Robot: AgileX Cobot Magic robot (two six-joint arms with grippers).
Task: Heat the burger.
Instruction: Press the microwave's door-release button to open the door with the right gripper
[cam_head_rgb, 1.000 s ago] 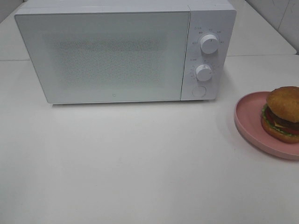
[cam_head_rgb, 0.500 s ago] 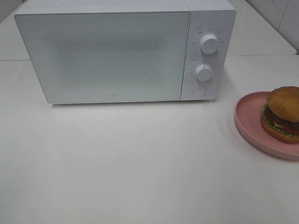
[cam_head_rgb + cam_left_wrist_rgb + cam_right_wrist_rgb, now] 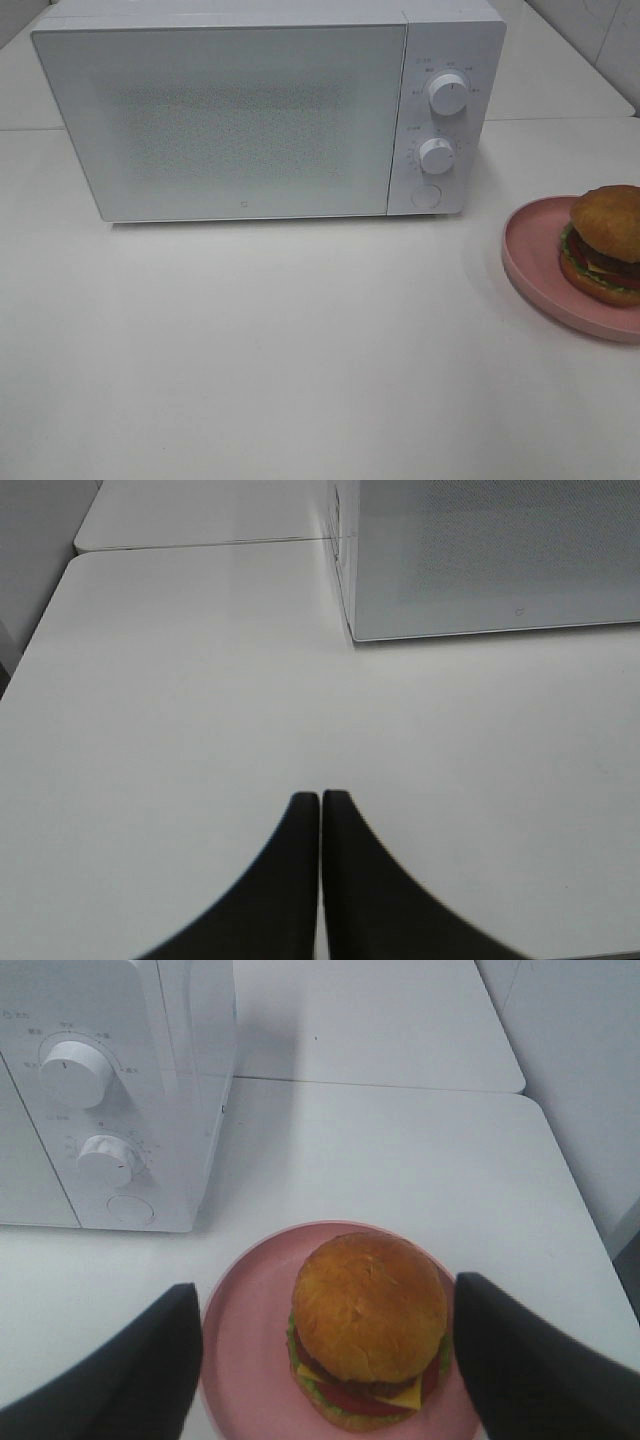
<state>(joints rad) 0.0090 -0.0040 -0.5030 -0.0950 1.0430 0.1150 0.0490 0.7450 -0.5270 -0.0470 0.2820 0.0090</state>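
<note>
Nothing in the high view has shifted since a second ago. The right gripper (image 3: 325,1288) hovers tilted down over the burger (image 3: 368,1310), fingers spread wide to either side of the bun; the left gripper (image 3: 320,800) hangs high over the table (image 3: 150,680), fingers pressed together. The burger sits on the pink plate (image 3: 250,1350); beyond stands the microwave (image 3: 240,110), door closed.

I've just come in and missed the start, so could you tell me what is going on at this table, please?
A two-armed robot is set to warm a burger in the white microwave, whose door is shut. The burger sits on a pink plate to the microwave's right. The right gripper is aimed at it, wide open, touching nothing. The left gripper is shut over bare table, holding nothing.
</note>
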